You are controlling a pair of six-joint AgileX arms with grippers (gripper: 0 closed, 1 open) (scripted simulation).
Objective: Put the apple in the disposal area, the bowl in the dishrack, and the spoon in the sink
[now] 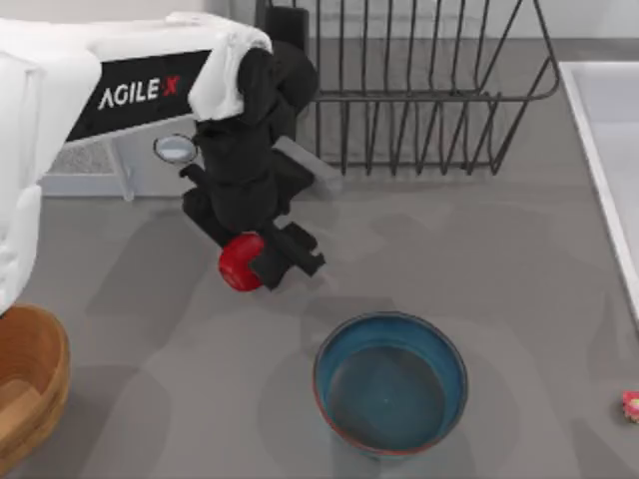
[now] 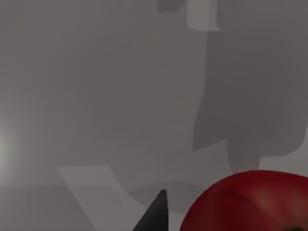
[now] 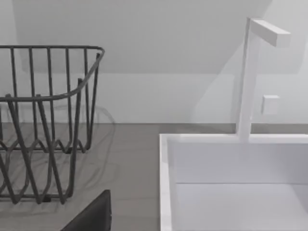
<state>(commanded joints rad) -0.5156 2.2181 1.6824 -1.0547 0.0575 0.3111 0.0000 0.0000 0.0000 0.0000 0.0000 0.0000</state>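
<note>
Your left gripper [image 1: 262, 261], over the counter's left-centre, grips the apple [image 1: 238, 262]: the first step is in hand. Next, you carry it toward the disposal area [image 1: 30, 384] at the front-left corner, release above the rim. Bowl [image 1: 390, 383] waits front-centre; spoon [image 1: 631, 403] by the right edge.

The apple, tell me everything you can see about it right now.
The apple is small, glossy, deep red and slightly blocky. In the top view it sits between the black fingers of the left gripper, left of centre over the grey table, between the wooden basket and the blue bowl. It is lifted off the table. The left wrist view shows its shiny skin close up.
</note>
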